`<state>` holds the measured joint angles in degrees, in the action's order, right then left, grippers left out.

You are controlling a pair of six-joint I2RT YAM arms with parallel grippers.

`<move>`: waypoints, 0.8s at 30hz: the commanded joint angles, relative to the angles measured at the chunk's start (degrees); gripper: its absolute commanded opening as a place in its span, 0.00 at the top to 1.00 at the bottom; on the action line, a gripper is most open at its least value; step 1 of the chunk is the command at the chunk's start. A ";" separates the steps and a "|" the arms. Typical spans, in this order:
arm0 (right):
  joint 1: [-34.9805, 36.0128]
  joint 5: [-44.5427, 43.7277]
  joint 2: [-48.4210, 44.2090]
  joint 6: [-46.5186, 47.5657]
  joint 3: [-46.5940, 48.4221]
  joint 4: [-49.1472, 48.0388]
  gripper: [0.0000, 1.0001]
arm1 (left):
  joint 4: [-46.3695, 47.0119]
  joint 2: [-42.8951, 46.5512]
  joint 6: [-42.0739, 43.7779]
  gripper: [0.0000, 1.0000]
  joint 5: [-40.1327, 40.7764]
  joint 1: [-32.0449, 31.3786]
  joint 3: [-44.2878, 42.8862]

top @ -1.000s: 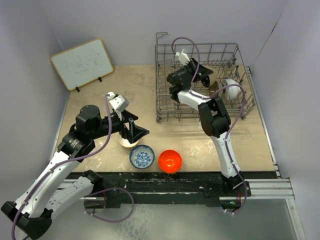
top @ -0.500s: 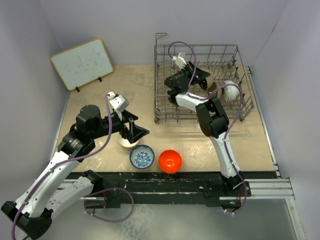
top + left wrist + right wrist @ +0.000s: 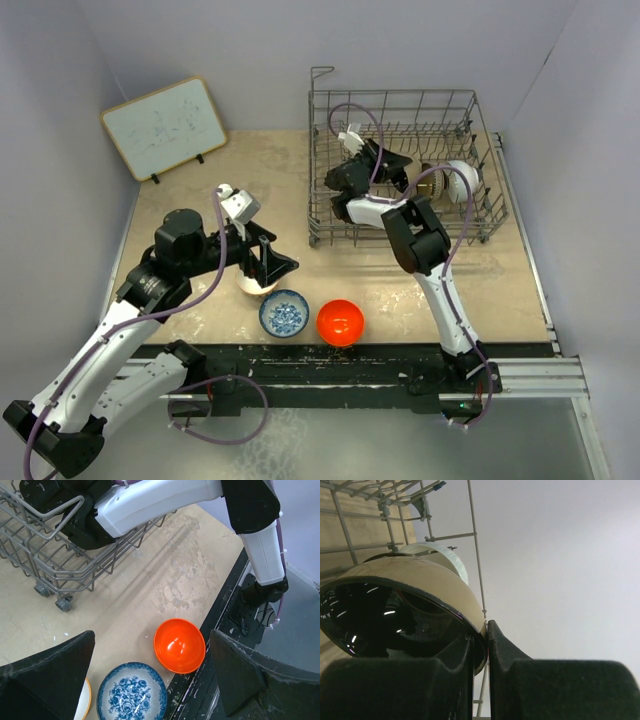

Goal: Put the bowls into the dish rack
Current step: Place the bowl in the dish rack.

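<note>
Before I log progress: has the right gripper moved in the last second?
Yes. The right gripper has shifted left and nearer, away from the dish rack's far wall.

The dish rack (image 3: pixel 400 93) sits at one o'clock on the table (image 3: pixel 500 280), the white board (image 3: pixel 165 127) at ten. Inside the rack the right gripper (image 3: pixel 410 177) meets a brownish bowl (image 3: pixel 432 183) standing on edge, with a white bowl (image 3: pixel 463 181) just at its three o'clock. At seven o'clock the left gripper (image 3: pixel 275 260), jaws wide, hovers over a cream bowl (image 3: pixel 248 286). A blue-and-white bowl (image 3: pixel 284 313) and an orange-red bowl (image 3: pixel 340 322) lie side by side near six.
</note>
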<state>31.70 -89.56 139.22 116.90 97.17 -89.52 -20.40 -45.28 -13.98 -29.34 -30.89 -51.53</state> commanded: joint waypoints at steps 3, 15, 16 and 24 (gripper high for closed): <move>-1.12 -9.44 3.10 12.17 2.70 -20.08 1.00 | 1.52 -0.12 0.56 0.01 0.16 0.31 -0.23; -1.25 -9.42 6.58 11.49 4.01 -19.91 0.79 | 1.59 -0.94 0.55 0.01 0.08 1.14 -0.23; -1.29 -9.46 6.92 11.50 4.45 -19.91 0.73 | 1.56 -0.95 0.59 0.01 0.05 1.23 -0.21; -1.38 -9.49 6.19 12.91 8.56 -19.99 0.53 | 1.96 -1.54 0.38 0.01 -0.26 1.77 -0.22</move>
<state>31.05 -90.02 146.63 116.90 102.04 -89.49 -20.64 -46.63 -13.96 -29.23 -29.78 -51.53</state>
